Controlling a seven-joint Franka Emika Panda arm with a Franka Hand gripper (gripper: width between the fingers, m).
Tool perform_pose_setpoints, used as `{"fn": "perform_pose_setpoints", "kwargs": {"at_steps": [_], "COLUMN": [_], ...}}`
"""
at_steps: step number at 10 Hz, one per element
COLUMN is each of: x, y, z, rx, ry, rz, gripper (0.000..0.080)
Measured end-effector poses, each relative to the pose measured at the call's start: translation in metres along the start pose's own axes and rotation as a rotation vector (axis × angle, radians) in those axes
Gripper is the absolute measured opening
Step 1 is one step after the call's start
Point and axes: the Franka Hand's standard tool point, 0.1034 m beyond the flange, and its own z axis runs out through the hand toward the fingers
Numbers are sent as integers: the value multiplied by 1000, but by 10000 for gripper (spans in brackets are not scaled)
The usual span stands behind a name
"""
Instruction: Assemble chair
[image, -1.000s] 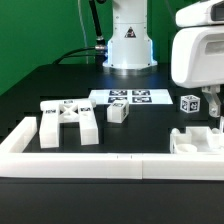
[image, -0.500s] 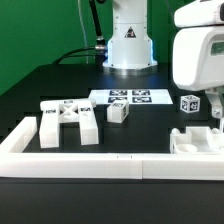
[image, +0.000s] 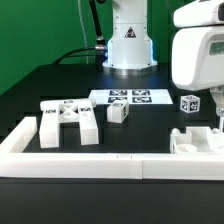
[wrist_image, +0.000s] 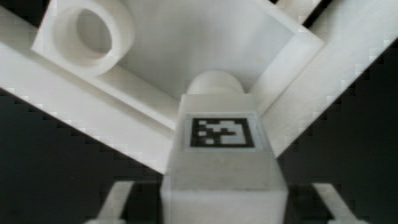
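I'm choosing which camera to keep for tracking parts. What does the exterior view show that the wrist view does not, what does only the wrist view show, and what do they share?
Only the exterior view: the arm's base, the marker board, the cross-braced frame, a small block and the border wall. Only the wrist view: a tagged part seen close up, and a round hole in another white piece. Both: white chair parts on a dark table.
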Motion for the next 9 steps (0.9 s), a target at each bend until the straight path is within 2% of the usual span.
{"fn": "perform_pose_setpoints", "kwargs": {"at_steps": [9], "x": [0], "y": [2], "z": [1], "rx": [6], "ry": [22], "rz": [1011], "gripper": [291]}}
